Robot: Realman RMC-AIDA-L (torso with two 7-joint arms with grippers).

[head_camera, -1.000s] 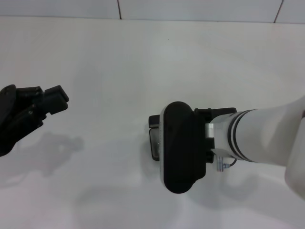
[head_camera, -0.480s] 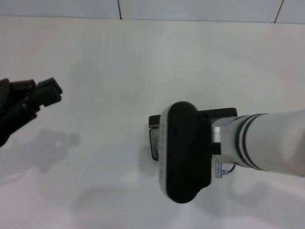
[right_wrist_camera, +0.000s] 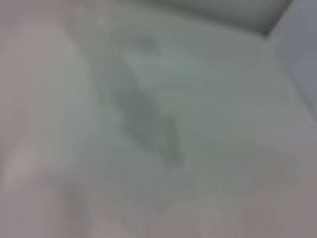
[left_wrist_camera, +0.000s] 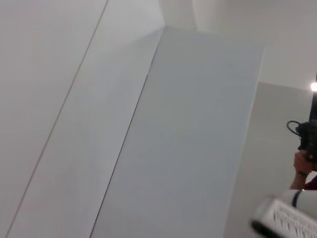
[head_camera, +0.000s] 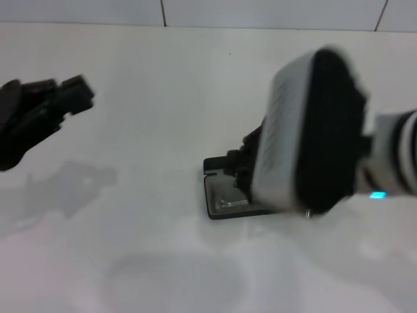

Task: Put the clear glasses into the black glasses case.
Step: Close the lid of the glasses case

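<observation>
On the white bench (head_camera: 163, 78), the flat matte black glasses case (head_camera: 225, 202) lies open, half hidden under my right arm.
Only my head view shows it; both wrist views miss it. Right gripper (head_camera: 238, 171) sits at its rear edge, left gripper (head_camera: 68, 98) well apart; the left one's fingers are nearly closed; I cannot tell the right one's fingers' state.

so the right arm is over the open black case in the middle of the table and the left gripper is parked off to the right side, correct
Not quite. The head view shows the left gripper hanging off at the left side, not the right. The right arm is indeed over the open black case near the table's middle.
</observation>
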